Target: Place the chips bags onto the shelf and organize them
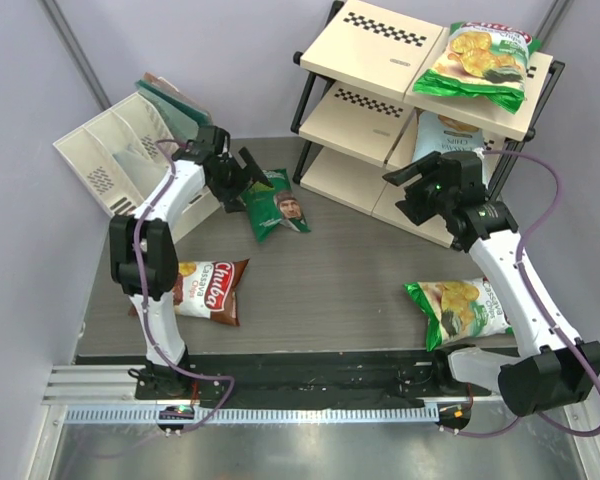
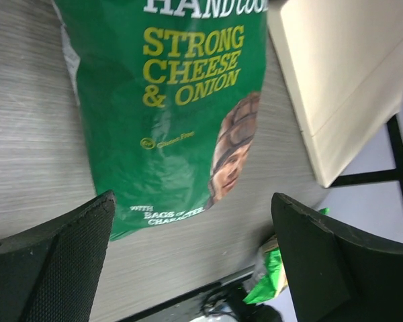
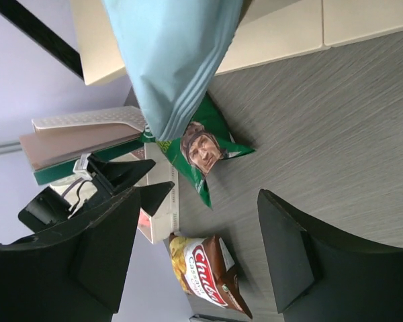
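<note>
The shelf (image 1: 380,45) stands at the back right. A green-and-white chips bag (image 1: 475,62) lies on its top board. A light blue bag (image 1: 450,135) rests on the middle tier; in the right wrist view it (image 3: 174,60) hangs over the board edge. My right gripper (image 1: 400,193) is open and empty just in front of it. My left gripper (image 1: 246,172) is open just above a dark green bag (image 1: 277,205), whose bottom edge lies between the fingers (image 2: 60,261). A brown Chuba bag (image 1: 212,290) and another green-and-white bag (image 1: 460,308) lie on the table.
A white slotted organizer (image 1: 110,150) holding flat green items stands at the back left, close behind my left arm. The shelf's lowest board (image 2: 342,80) is to the right of the dark green bag. The table's front edge runs along the arm bases.
</note>
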Tool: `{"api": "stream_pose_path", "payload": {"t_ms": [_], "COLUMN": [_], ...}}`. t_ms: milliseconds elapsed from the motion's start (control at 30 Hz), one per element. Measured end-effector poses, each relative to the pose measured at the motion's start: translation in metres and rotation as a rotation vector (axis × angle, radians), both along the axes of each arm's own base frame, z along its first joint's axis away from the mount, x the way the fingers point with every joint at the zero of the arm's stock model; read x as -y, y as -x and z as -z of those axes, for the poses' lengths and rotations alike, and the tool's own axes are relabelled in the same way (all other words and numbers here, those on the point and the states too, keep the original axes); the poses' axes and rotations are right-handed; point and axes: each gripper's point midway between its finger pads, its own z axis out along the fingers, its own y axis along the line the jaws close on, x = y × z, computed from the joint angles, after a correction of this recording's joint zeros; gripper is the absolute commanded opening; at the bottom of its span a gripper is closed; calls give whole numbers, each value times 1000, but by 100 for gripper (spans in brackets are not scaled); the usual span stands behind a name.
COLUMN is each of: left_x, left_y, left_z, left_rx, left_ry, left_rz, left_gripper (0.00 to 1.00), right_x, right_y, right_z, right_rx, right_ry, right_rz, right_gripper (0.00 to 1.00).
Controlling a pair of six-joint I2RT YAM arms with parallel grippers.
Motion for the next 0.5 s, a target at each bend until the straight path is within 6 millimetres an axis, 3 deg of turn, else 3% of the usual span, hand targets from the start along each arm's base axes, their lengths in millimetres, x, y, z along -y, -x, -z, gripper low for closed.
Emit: {"api": "stream_pose_path", "payload": {"t_ms": [267, 500], "left_x": [-12, -16], "left_y": [8, 16], "left_z": [4, 24], "left_rx": [-34, -61], "left_ry": [-59, -100], "left_rz": [65, 103], "left_gripper": [96, 96], "right_x": [-7, -9], "right_y": [7, 7], "right_z": [-21, -22], "right_rx": [80, 88], "right_ry": [-24, -31], "right_rz": [-52, -60], "right_gripper": [74, 74]}}
